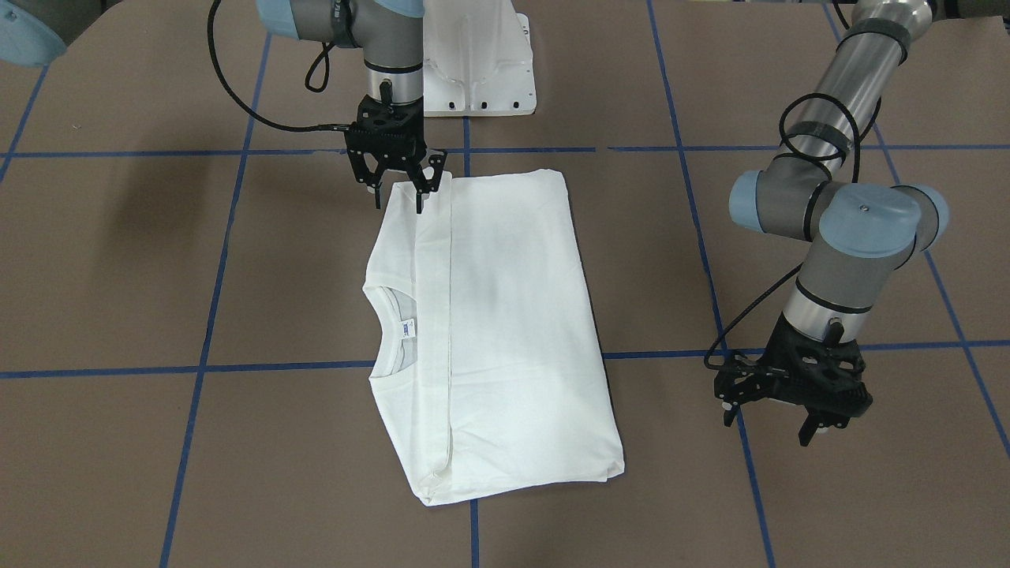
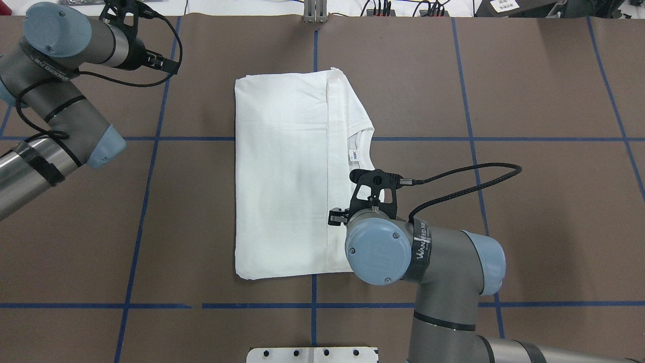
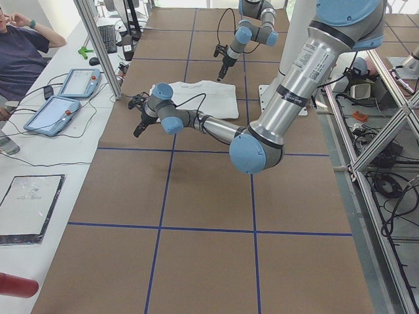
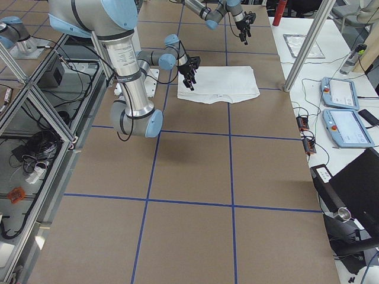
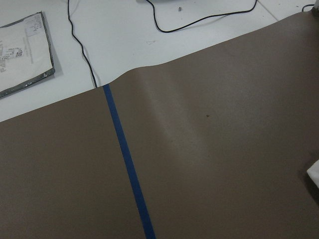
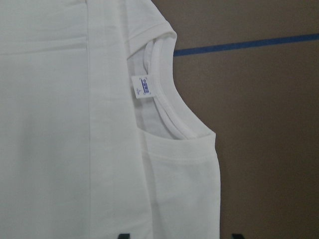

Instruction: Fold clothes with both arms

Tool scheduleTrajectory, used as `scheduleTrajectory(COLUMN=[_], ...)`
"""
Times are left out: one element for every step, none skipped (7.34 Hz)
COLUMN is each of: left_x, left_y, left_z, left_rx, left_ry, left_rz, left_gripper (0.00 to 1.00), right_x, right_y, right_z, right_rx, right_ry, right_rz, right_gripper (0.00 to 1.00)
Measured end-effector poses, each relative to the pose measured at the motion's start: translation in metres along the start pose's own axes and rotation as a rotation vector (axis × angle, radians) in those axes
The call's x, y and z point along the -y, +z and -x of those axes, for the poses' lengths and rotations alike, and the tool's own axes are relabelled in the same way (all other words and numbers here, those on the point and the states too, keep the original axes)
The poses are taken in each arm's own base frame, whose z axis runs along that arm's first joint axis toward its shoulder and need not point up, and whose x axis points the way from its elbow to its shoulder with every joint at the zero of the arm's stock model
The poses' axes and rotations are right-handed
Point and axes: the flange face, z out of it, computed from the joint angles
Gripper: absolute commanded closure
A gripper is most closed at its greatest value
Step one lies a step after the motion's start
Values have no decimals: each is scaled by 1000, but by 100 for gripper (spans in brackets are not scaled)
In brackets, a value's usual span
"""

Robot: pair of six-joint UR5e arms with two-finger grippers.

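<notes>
The white T-shirt (image 1: 513,315) lies folded into a long rectangle mid-table, with its collar and small neck label (image 1: 406,327) showing on one long side; small blue print shows on the label. It also shows in the overhead view (image 2: 282,171) and the right wrist view (image 6: 60,124). My right gripper (image 1: 398,207) is open and empty, hovering just over the shirt's corner nearest the robot base. My left gripper (image 1: 772,426) is open and empty above bare table, well apart from the shirt's other side. In the overhead view my right gripper's fingers show just past the wrist.
The white pedestal base (image 1: 481,71) stands behind the shirt. Blue tape lines (image 5: 127,164) grid the brown table cover. Beyond the far table edge a white bench carries tablets (image 3: 62,104) and cables, with a seated person (image 3: 19,52).
</notes>
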Motion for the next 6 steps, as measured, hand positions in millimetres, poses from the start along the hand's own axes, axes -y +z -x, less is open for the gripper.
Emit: scheduleTrajectory(left_x=[0,0,-1,-1,-1,-4], left_y=[0,0,0,0,-1,-2], left_z=[-1,-1,-2,-2,-3,-3], left_rx=[-5,-8,-11,-19,-28,-32], left_ry=[0,0,0,1,1,1], left_rz=[3,4,6,11,15,18], left_gripper=[0,0,0,0,0,0], right_x=[31,63,92,110,114,106], right_y=[3,14,31,44,49,52], right_z=[7,24,50,69,80,84], right_rx=[-5,-24,-59,-87,-95,-93], right_ry=[-5,4,19,29,25,-11], right_rz=[-6,-5,-7,-1,36,102], right_gripper=[0,0,0,0,0,0])
